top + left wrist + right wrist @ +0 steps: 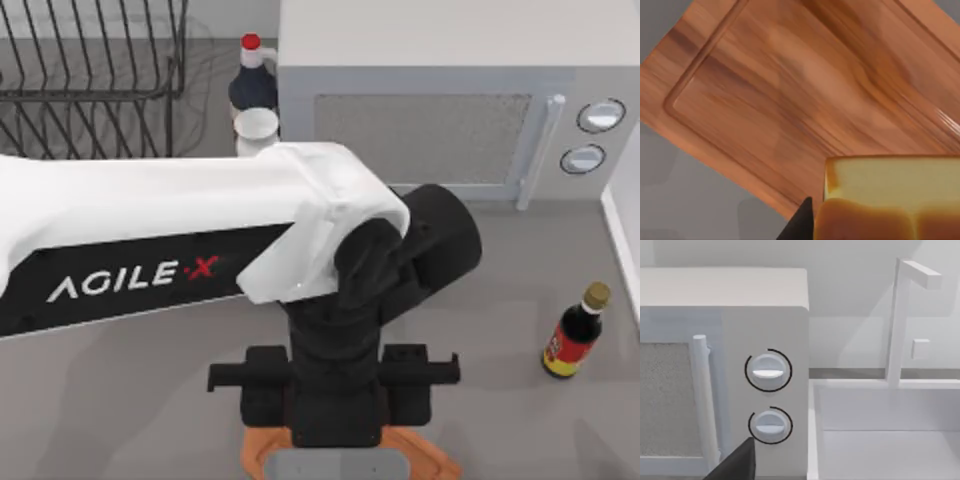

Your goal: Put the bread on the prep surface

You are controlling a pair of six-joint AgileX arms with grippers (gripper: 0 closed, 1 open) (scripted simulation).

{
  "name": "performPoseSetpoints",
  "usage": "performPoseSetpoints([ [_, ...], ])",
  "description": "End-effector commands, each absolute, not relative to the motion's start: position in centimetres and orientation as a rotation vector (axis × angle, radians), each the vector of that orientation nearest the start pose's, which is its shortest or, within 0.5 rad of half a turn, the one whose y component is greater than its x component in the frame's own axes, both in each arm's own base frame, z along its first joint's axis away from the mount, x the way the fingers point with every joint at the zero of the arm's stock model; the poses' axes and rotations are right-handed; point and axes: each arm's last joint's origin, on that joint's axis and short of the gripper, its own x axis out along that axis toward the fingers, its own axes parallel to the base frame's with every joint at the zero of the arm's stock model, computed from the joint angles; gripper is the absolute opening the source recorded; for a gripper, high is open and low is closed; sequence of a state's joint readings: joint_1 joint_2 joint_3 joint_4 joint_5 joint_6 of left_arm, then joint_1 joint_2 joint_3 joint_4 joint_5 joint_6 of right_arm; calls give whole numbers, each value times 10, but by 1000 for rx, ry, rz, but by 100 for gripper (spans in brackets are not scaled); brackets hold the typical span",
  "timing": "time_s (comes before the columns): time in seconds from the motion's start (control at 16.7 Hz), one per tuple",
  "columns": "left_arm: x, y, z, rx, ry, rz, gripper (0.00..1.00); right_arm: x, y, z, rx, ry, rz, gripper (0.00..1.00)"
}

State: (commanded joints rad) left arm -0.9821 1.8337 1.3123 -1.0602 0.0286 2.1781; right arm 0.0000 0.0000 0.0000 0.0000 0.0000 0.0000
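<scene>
My left arm reaches from the left across the middle of the table, and its gripper point(335, 425) hangs over the prep surface point(266, 452), an orange-brown wooden board at the near edge. In the left wrist view the board point(790, 95) with its grooved rim lies below. The bread point(890, 200), a pale loaf with a golden-brown crust, sits close to the camera over the board's corner. A black fingertip point(801, 222) presses against its side, so the gripper is shut on it. The right wrist view shows a dark finger point(735, 465) of my right gripper near the microwave.
A white microwave point(430, 120) stands at the back, with a wire dish rack point(90, 70) at the back left. A dark red-capped bottle point(252, 80) and a white cup point(256, 128) stand between them. A soy sauce bottle point(575, 335) stands on the right near the sink point(890, 430).
</scene>
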Motion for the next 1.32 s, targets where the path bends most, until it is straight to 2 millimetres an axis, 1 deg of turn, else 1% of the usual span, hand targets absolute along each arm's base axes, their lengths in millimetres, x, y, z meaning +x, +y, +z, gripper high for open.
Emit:
performPoseSetpoints([
  [0.36,187,-282,181,-2222,85,2240,0,106,-1,160,0,0,0,100],
  [0.54,186,-285,172,-2230,113,2233,0,106,-1,160,0,0,0,100],
  [0.96,186,-280,140,-2182,26,2246,0,106,-1,160,0,0,0,100],
  [1.2,186,-279,139,-2178,22,2247,0,106,-1,160,0,0,0,100],
  [1.32,186,-279,139,-2178,22,2247,15,106,-1,160,0,0,0,100],
])
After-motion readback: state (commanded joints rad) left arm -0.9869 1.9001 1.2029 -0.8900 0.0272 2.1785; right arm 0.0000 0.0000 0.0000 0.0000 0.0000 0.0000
